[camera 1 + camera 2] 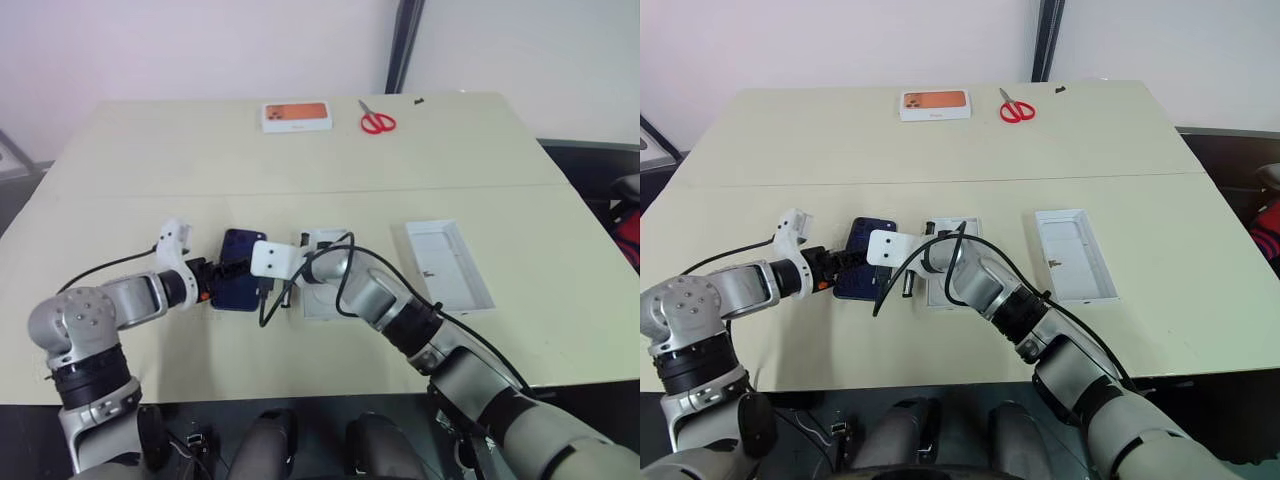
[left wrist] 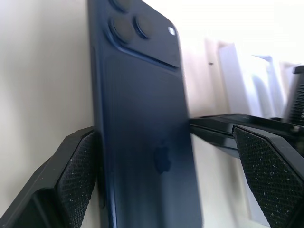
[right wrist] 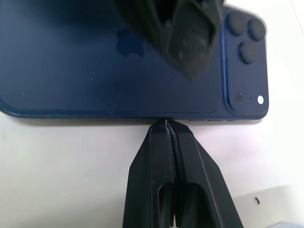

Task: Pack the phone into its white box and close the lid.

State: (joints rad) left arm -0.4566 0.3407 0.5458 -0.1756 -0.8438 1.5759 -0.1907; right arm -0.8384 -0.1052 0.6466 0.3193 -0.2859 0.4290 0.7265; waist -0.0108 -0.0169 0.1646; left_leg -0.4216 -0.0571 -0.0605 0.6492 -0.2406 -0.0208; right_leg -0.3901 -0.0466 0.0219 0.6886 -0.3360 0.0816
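Beside the white box [image 1: 322,290], on its left, lies the phone [image 1: 240,270], back up on the table [image 1: 150,160]; lid [image 1: 450,265] well to the box's right

Left wrist view: left gripper [image 2: 166,178] spread wide, straddling the phone, nothing clamped

Right wrist view: right gripper [image 3: 169,124] pinched shut, empty, tips braced at the phone's long edge

Advice: keep the brace while the left fingers close squarely across the width

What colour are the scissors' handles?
Red, on the small metal scissors at the table's far edge; right eye view.
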